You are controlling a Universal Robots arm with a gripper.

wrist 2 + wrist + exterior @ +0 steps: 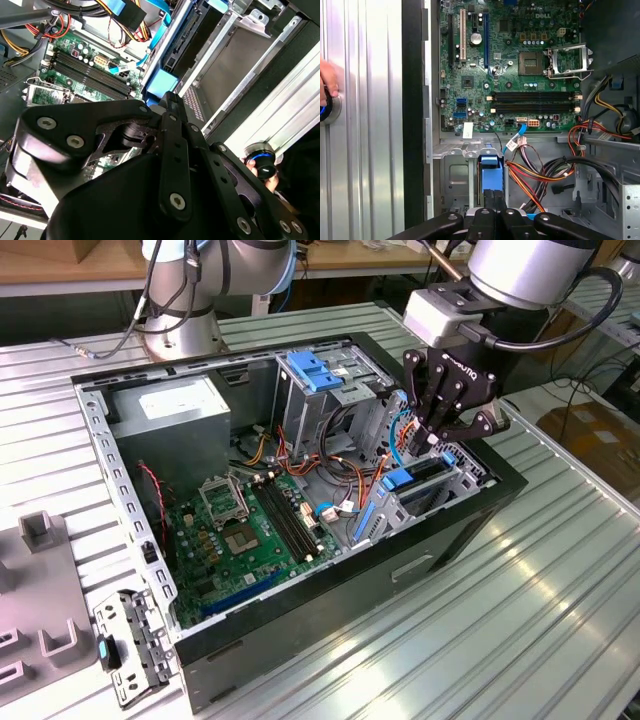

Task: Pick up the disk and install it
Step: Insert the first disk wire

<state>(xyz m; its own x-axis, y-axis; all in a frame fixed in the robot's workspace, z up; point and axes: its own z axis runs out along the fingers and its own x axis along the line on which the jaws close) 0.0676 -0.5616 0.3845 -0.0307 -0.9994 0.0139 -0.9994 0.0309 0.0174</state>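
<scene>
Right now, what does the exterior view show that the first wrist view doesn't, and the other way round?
The exterior view adds the grey power-supply box with its white sticker, the blue latch atop the drive cage, and grey fixtures on the table at the exterior view's left.

The first wrist view adds a person's hand outside the case, at a round blue-ringed knob.

Both show the green motherboard, the orange and red cables, and the gripper right at the disk, whose blue end sits in its bay.
</scene>
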